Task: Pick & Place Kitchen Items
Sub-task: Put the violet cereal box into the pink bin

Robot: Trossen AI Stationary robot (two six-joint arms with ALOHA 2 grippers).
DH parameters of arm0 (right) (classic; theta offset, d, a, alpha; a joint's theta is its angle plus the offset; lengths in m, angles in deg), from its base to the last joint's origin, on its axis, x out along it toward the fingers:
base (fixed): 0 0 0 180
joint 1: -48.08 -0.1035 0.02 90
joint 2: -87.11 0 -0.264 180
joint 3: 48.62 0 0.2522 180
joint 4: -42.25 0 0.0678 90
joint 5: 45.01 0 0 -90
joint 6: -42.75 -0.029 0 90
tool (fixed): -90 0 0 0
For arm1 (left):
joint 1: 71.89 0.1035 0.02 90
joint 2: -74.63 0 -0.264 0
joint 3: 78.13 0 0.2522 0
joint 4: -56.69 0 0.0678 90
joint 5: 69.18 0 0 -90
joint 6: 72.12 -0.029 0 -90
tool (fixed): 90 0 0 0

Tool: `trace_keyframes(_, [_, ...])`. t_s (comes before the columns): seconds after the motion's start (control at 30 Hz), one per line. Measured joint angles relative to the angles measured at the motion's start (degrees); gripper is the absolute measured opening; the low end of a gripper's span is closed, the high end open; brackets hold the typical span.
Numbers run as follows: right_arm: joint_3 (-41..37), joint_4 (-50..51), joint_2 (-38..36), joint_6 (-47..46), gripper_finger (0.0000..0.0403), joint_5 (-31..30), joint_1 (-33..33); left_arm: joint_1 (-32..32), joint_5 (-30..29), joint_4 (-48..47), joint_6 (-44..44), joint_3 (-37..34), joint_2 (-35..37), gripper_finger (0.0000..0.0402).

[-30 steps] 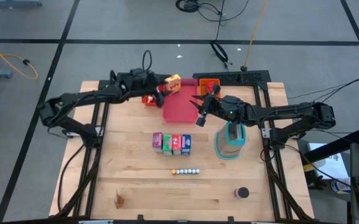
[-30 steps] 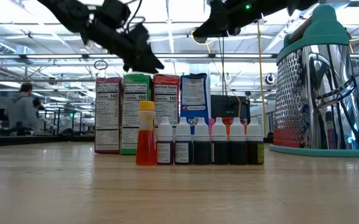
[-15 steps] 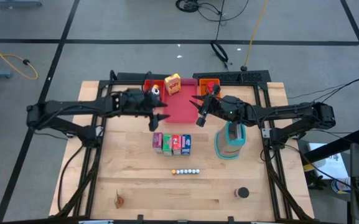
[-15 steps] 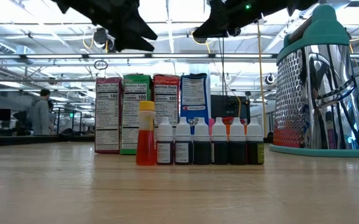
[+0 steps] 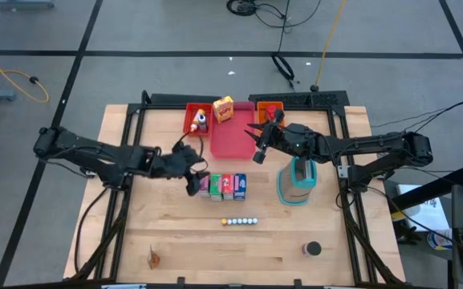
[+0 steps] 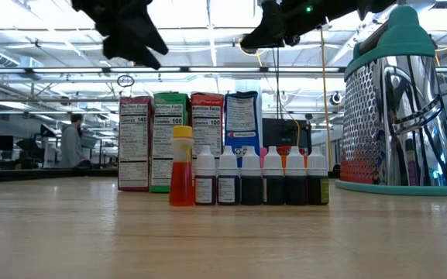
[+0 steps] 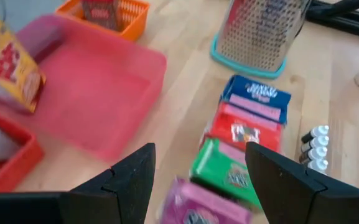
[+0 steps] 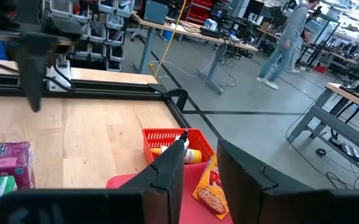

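Four boxes stand upright in a row mid-surface — purple, green, red, blue; tiny bottles line up nearby.

1. counter: pale wood planks, matt, visible grain.
2. grater: shiny perforated metal, teal plastic cap and base.
3. food boxes: printed glossy card.
4. pink tray: smooth plastic.
5. orange basket: plastic mesh.
6. left claw: matt black plastic fingers.
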Motion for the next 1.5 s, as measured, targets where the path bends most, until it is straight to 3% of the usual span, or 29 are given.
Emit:
trace_keyframes(0.43, [0.0,0.0,0.0,0.0,0.0089,0.0,0.0,-16.0,-14.3,-9.9,21.0,0.0,-0.3,0.0250])
trace_keyframes(0.63, [0.0,0.0,0.0,0.0,0.0089,0.0,0.0,-20.5,-17.1,-12.7,27.9,0.0,-2.5,0.0250])
trace_keyframes(1.03, [0.0,0.0,0.0,0.0,0.0089,0.0,0.0,-23.7,-20.5,-13.1,34.8,0.0,-12.1,0.0250])
trace_keyframes(1.5, [0.0,0.0,0.0,0.0,0.0089,0.0,0.0,-23.3,-23.7,-12.9,42.9,0.0,-23.4,0.0250])
